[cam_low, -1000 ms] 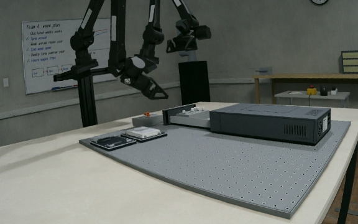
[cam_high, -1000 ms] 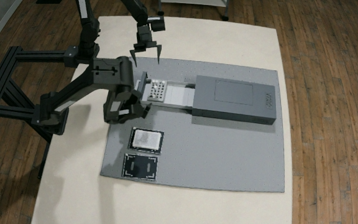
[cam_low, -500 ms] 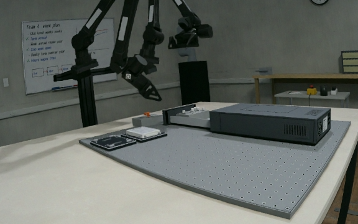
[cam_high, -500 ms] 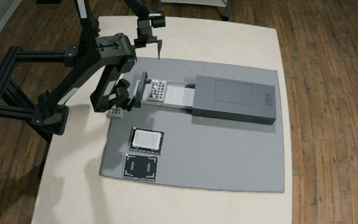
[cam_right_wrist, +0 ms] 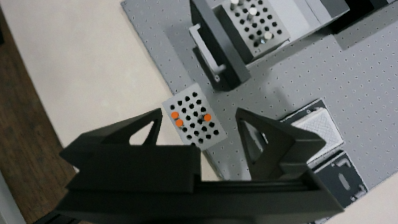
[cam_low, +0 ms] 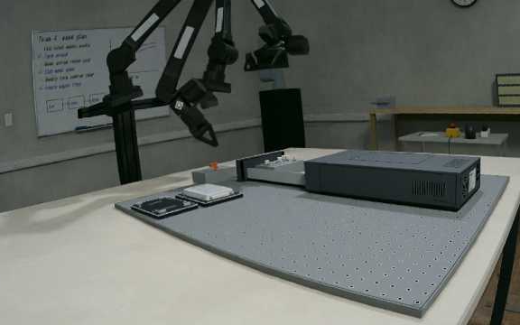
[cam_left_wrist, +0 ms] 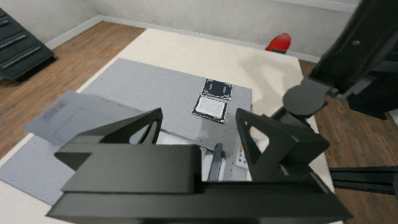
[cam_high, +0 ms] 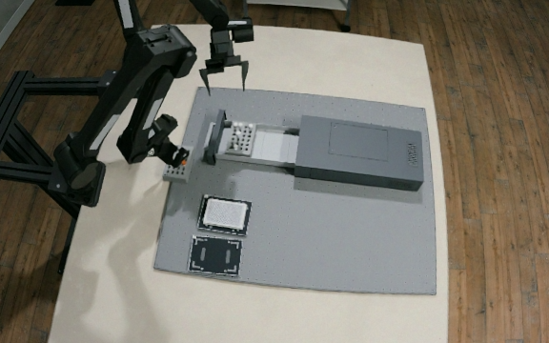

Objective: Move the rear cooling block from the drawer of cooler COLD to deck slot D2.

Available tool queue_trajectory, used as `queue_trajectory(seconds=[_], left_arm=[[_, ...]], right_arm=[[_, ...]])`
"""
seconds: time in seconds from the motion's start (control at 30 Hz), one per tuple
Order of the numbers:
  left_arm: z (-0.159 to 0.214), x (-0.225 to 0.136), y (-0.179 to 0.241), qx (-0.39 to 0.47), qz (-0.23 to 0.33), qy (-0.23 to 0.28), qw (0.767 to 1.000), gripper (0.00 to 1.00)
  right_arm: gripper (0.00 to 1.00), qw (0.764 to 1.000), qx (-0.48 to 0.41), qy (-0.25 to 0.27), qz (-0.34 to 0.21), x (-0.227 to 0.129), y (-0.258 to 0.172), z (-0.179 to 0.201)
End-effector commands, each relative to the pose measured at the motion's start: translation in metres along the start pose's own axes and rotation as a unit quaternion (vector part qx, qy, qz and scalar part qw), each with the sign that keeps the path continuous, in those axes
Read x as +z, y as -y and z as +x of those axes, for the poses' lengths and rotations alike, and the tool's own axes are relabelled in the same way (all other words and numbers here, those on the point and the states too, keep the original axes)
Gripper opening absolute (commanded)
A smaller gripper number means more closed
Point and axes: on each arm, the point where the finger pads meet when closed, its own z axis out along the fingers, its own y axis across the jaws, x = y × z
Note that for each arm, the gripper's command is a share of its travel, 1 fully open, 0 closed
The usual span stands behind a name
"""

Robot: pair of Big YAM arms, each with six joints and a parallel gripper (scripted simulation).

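The block with orange-capped tubes point(cam_high: 174, 175) point(cam_low: 203, 175) point(cam_right_wrist: 190, 106) stands outside the drawer before its handle, across the deck board's edge; whether it is level I cannot tell. Three orange caps show in the right wrist view. The front block with white-capped tubes point(cam_high: 243, 143) point(cam_right_wrist: 257, 31) sits in COLD's open drawer point(cam_high: 274, 145), handle end; the drawer's rear part is bare. Slot D2 point(cam_high: 214, 257) point(cam_low: 162, 207) point(cam_left_wrist: 217, 89) is empty. My right gripper point(cam_right_wrist: 198, 111) is open and empty above the orange-capped block. My left gripper point(cam_high: 227, 91) point(cam_left_wrist: 199, 111) is open and empty, high beyond the drawer.
A white plate point(cam_high: 226, 214) point(cam_low: 208, 191) point(cam_right_wrist: 318, 127) occupies D1, between COLD and D2. The cooler COLD point(cam_high: 360, 148) point(cam_low: 391, 181) point(cam_left_wrist: 70, 120) stands behind the drawer. The drawer's dark upright front point(cam_high: 214, 138) point(cam_right_wrist: 220, 45) is close to the orange-capped block.
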Motion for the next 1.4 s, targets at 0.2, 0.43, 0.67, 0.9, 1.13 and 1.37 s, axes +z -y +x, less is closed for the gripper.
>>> queue_trajectory(seconds=[0.2, 0.43, 0.67, 0.9, 1.13, 1.37], left_arm=[[-0.013, -0.008, -0.024, 0.032, -0.019, 0.002, 0.999, 1.0], [-0.013, -0.008, -0.024, 0.032, -0.019, 0.002, 0.999, 1.0], [-0.013, -0.008, -0.024, 0.032, -0.019, 0.002, 0.999, 1.0], [-0.013, -0.008, -0.024, 0.032, -0.019, 0.002, 0.999, 1.0], [-0.013, -0.008, -0.024, 0.032, -0.019, 0.002, 0.999, 1.0], [-0.013, -0.008, -0.024, 0.032, -0.019, 0.002, 0.999, 1.0]], right_arm=[[1.0, 0.993, -0.103, -0.059, 0.014, 0.014, -0.018, -0.001], [1.0, 0.977, -0.177, -0.117, 0.004, 0.034, -0.018, -0.009], [1.0, 0.962, -0.223, -0.157, -0.006, 0.04, -0.017, -0.013], [1.0, 0.938, -0.23, -0.255, -0.036, 0.041, -0.008, 0.019], [1.0, 0.914, -0.246, -0.314, -0.07, 0.041, -0.009, 0.046], [1.0, 0.915, -0.247, -0.312, -0.067, 0.045, -0.01, 0.05]])
